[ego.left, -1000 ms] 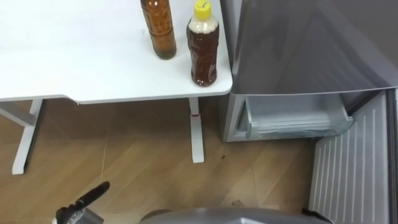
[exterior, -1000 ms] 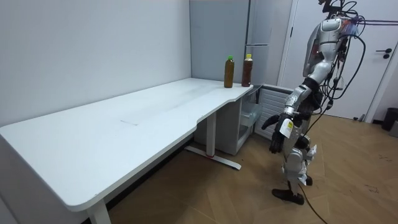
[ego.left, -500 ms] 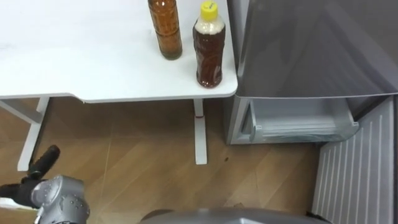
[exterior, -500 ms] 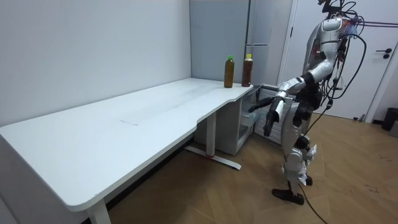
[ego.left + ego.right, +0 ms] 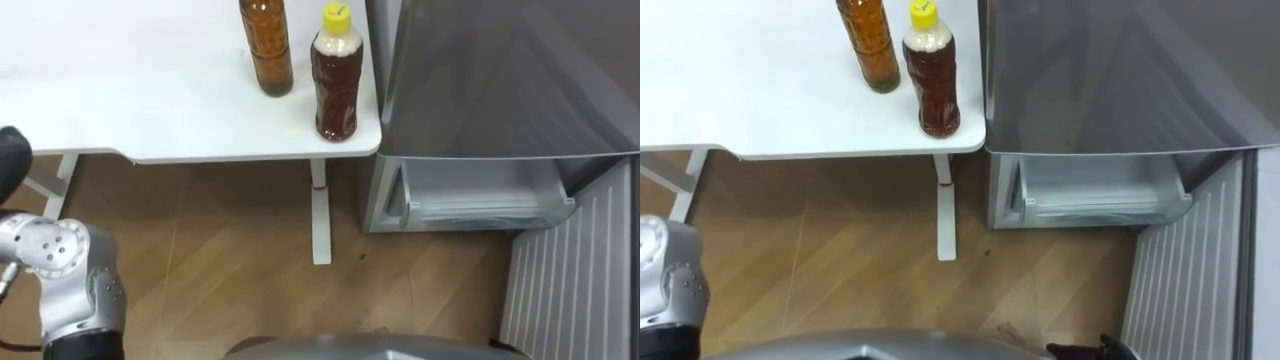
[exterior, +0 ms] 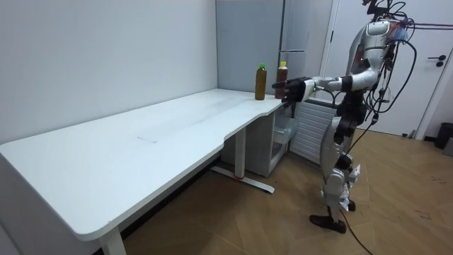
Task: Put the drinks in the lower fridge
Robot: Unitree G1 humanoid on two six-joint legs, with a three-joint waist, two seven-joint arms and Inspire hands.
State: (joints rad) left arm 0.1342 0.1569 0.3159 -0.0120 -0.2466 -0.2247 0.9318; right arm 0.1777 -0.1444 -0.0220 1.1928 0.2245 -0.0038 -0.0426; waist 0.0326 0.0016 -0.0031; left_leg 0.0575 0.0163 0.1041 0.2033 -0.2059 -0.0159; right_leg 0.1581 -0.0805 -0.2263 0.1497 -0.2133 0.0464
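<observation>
Two drinks stand at the white table's (image 5: 120,100) corner beside the fridge: a yellow-capped bottle of brown drink (image 5: 335,75) and, just behind it to the left, an amber bottle (image 5: 266,45) whose top is cut off by the view's edge. In the room view my left hand (image 6: 291,88) is held out at table height, close in front of the yellow-capped bottle (image 6: 282,71), fingers loose and holding nothing. In the left eye view the left hand (image 5: 10,165) shows at the left edge, well apart from both bottles. A dark tip of my right hand (image 5: 1090,350) pokes in at the bottom edge.
The grey fridge (image 5: 500,70) stands right of the table. Its lower door (image 5: 570,270) is swung open, ribbed inside facing me, with a pale drawer (image 5: 480,195) showing in the compartment. A white table leg (image 5: 318,210) stands on the wooden floor. I stand facing the table corner.
My left arm has swung up from beside my thigh to table height, hand now near the bottles in the room view. The bottles and fridge have not moved.
</observation>
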